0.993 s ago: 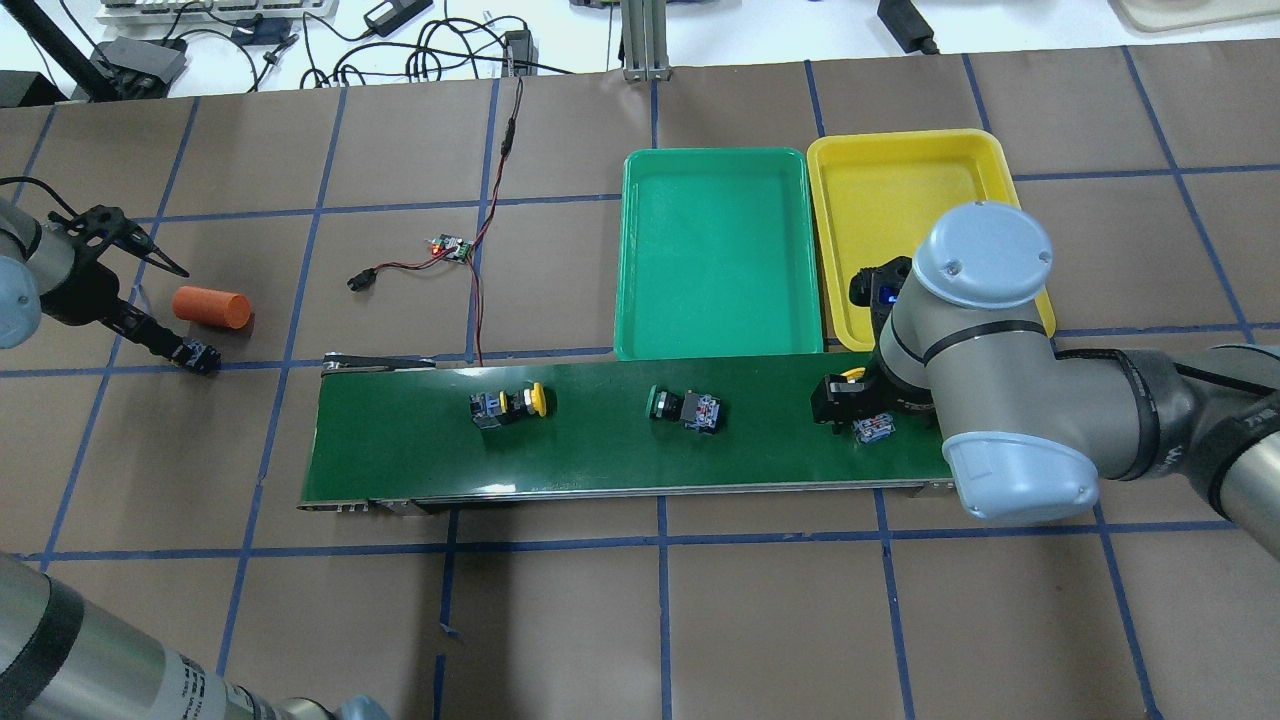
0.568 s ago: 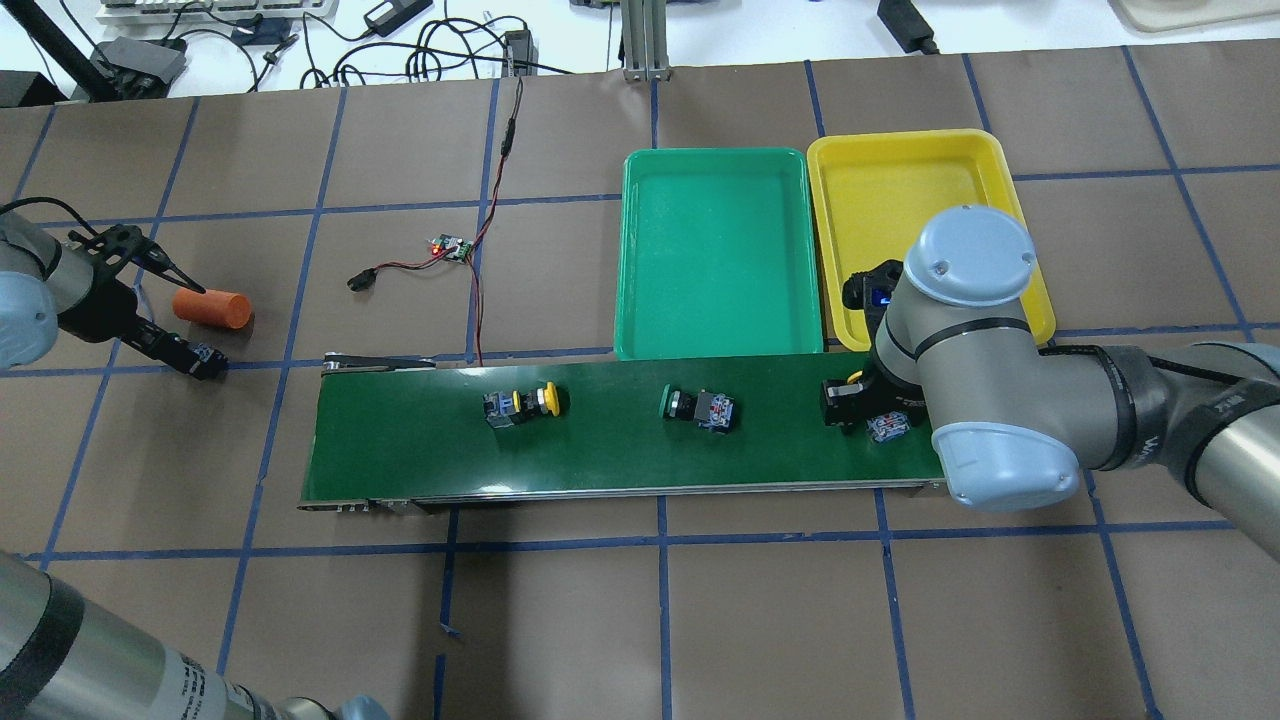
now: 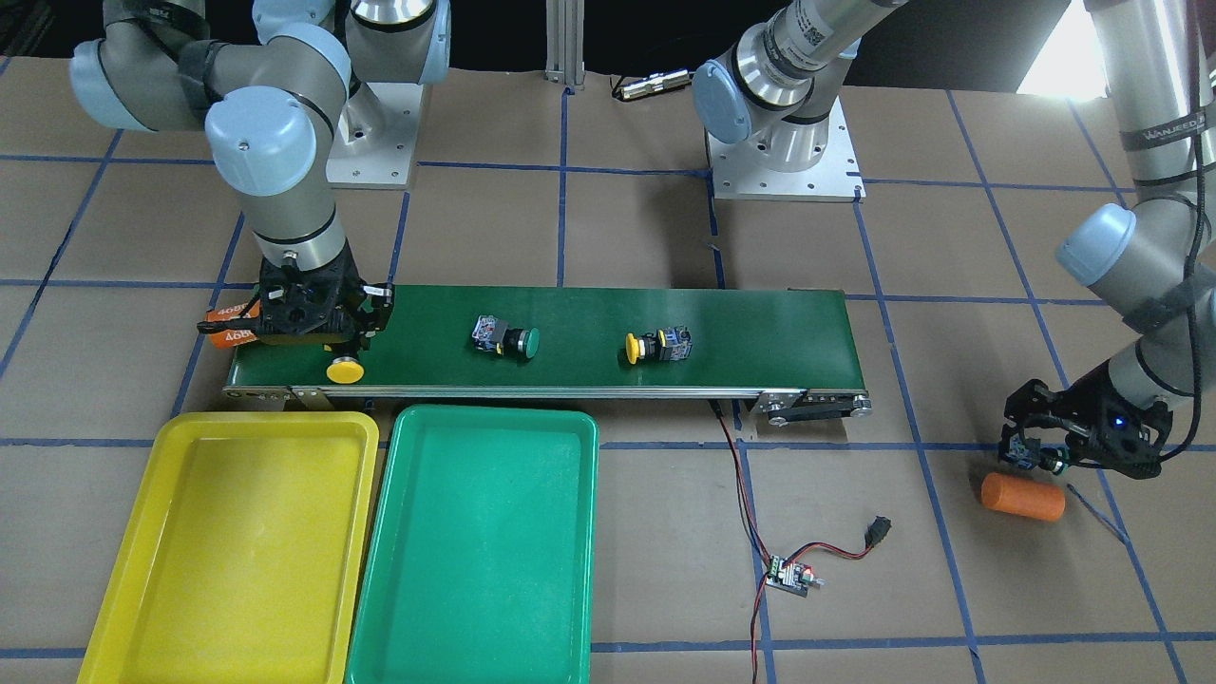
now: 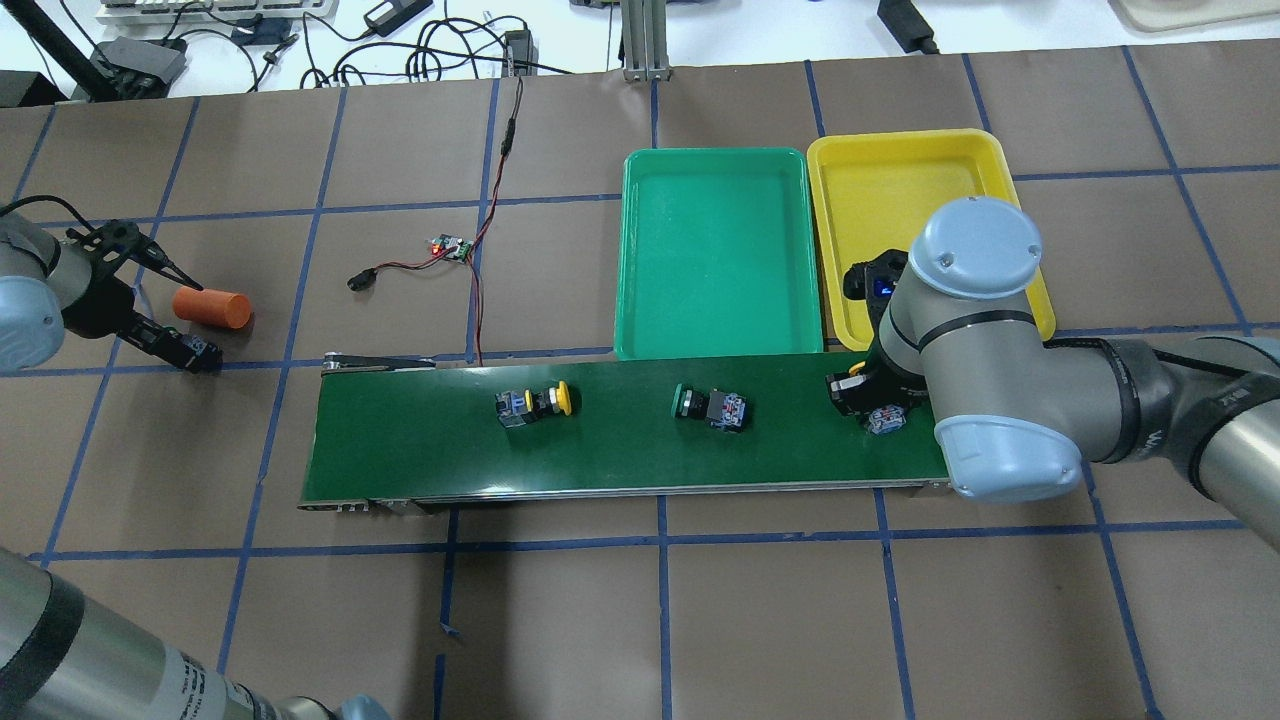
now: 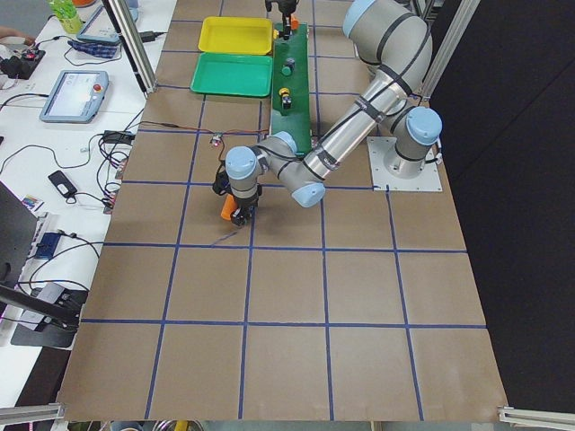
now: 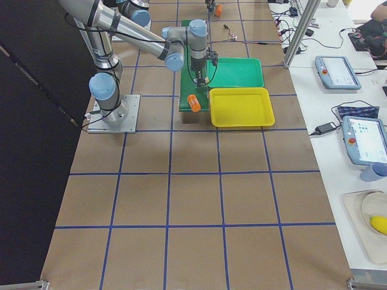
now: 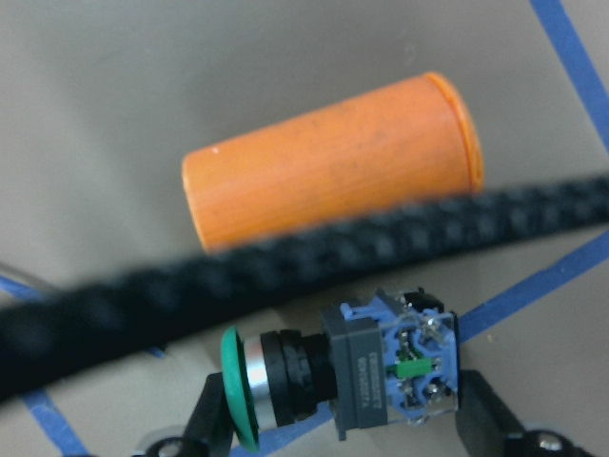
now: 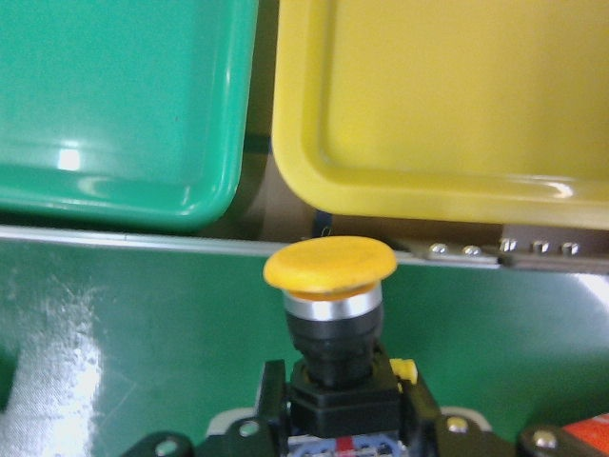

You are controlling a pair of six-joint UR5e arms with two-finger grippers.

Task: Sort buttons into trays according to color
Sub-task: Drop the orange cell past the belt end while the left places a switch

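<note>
- Gripping a yellow-cap button [image 8: 330,286] by its black body: the right gripper [image 3: 331,340] is keeping its fingers closed on it, at the end of the conveyor belt [image 4: 420,440] by the trays.
- That cap is pointing toward the yellow tray [image 4: 900,190] and sitting at the belt's tray-side edge (height above the belt: can't tell).
- Left gripper [image 4: 187,351] is clamping a green-cap button [image 7: 314,381] on its side, fingers closed on both ends of it.
- It is holding it off the belt, over the table [image 4: 600,620], just beside an orange cylinder [image 7: 333,167].
- Two more are lying on the belt, well apart: a second yellow-cap button [image 4: 535,403] and a second green-cap button [image 4: 710,407].
- Green tray [image 4: 715,250] is sitting right beside the yellow one, both against the belt's far edge.
</note>
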